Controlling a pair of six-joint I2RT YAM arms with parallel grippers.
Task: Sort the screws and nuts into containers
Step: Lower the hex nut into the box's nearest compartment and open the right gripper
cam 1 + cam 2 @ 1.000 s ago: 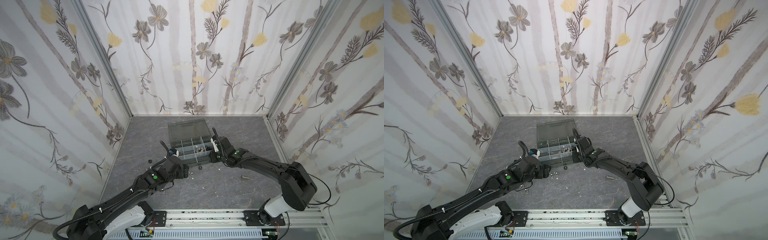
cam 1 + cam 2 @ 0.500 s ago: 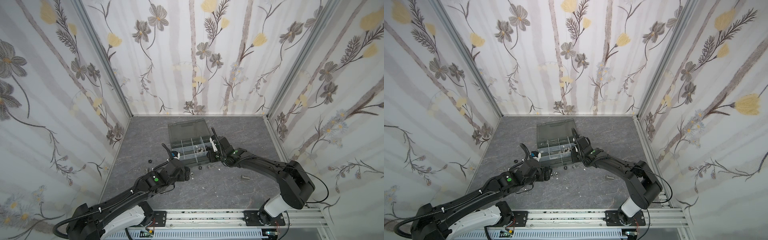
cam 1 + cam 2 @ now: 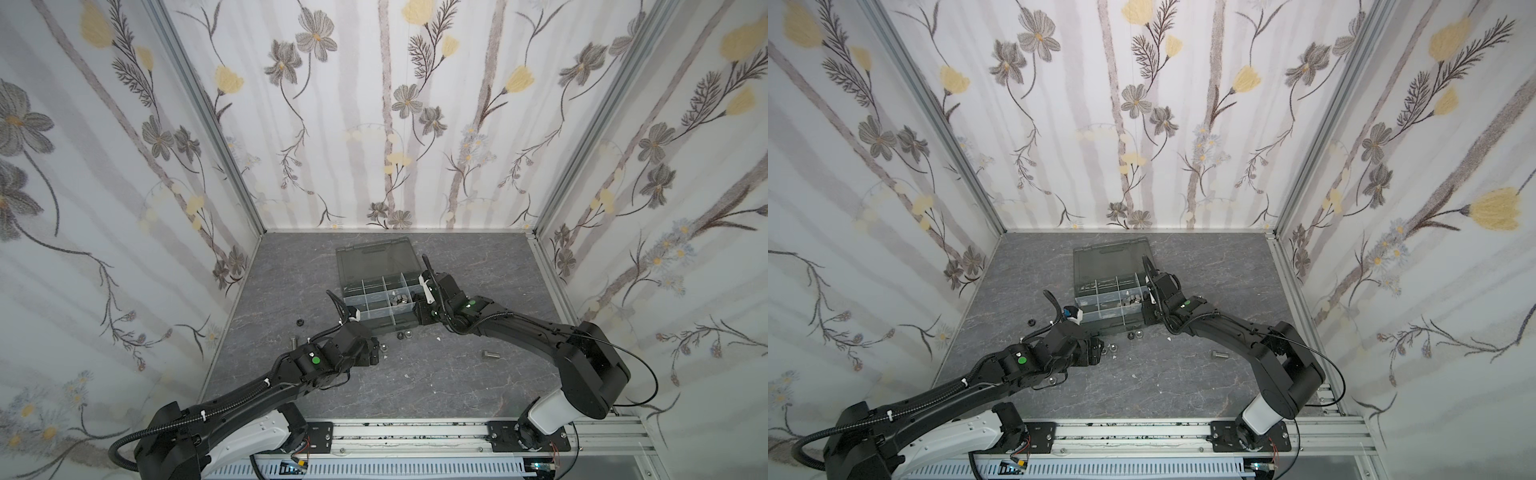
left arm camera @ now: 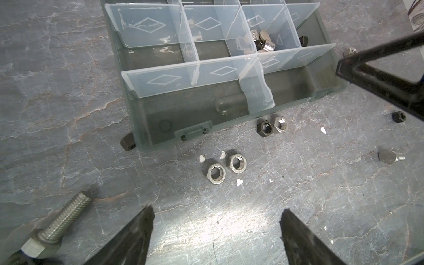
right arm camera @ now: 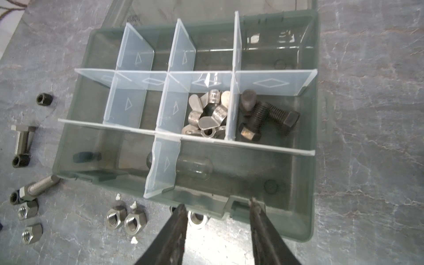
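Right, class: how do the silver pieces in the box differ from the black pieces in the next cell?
The silver pieces are shiny wing nuts with flat ears; the black pieces are dull bolts with threaded shanks and blocky heads. The silver ones have holes; the black ones are solid. Both lie loose, side by side in the box.

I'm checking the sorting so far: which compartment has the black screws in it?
The middle-row end cell on the side of the right gripper; its neighbour holds silver wing nuts instead.
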